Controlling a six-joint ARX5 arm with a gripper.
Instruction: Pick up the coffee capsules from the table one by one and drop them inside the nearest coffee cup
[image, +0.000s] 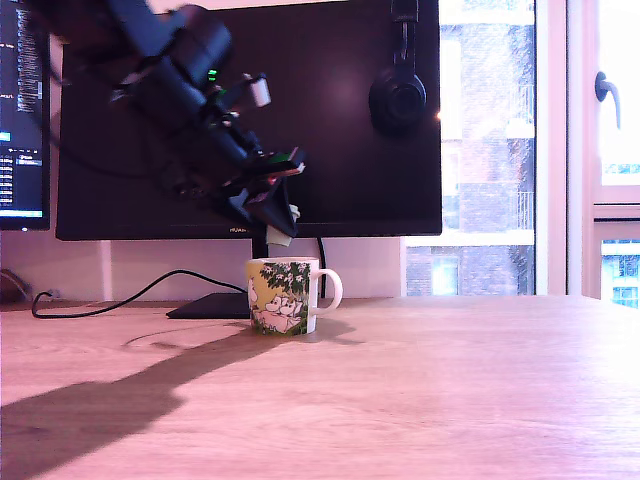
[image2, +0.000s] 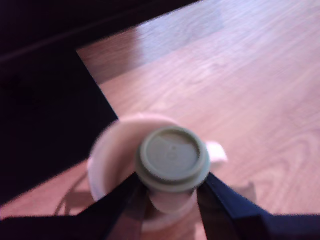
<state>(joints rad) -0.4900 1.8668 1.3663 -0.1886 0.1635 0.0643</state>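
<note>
Grey-green coffee capsule (image2: 173, 158) sits pinched between the two dark fingers of the pincer (image2: 172, 192), closed on its sides, hanging just above the mouth of the white leaf-printed coffee cup (image: 283, 296) in the centre of the exterior view. For a clean drop, the capsule should be centred over the opening before the fingers part, since the wrist view suggests it sits toward the handle side. From the upper left of the exterior view the arm slants down toward the cup on the wood-grain bench (image: 450, 390).
</note>
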